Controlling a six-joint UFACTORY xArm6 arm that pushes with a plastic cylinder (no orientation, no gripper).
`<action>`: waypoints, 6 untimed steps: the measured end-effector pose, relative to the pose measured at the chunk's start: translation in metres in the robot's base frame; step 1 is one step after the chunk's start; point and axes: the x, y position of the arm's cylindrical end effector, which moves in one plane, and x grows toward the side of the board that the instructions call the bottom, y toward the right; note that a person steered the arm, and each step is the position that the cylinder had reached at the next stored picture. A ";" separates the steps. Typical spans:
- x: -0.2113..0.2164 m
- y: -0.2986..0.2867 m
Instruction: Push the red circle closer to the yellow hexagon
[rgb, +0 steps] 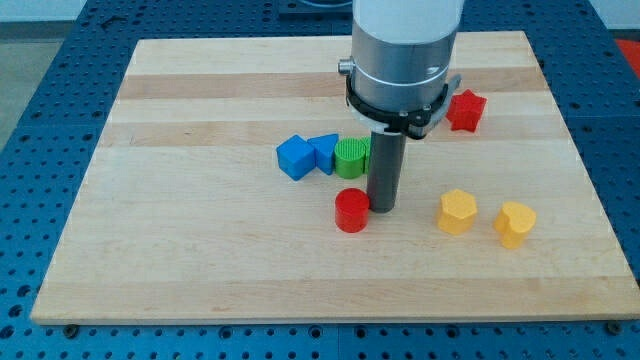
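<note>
- Wooden bench (200, 250) fills the camera view, pale boards on a blue perforated base (30, 150).
- Landmark: the red circle (351, 211), near the bench's middle, slightly toward the view's bottom.
- The arm's dark rod comes down just to the view's right of the red circle; my tip (382, 208) sits right beside it, touching or nearly so.
- No hand exists on this arm, so no released or clenched state can be told.
- The yellow hexagon (457, 212) lies well to the view's right of the red circle, level with it.
- A yellow heart-like block (515, 223) lies farther right.
- Just above the red circle stands a green block (351, 158).
- Up and left of the red circle sit a blue block (295, 157) and a blue triangular block (324, 151).
- A red star (465, 110) lies up and right.
</note>
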 end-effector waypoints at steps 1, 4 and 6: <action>0.026 -0.001; 0.079 -0.104; 0.022 -0.104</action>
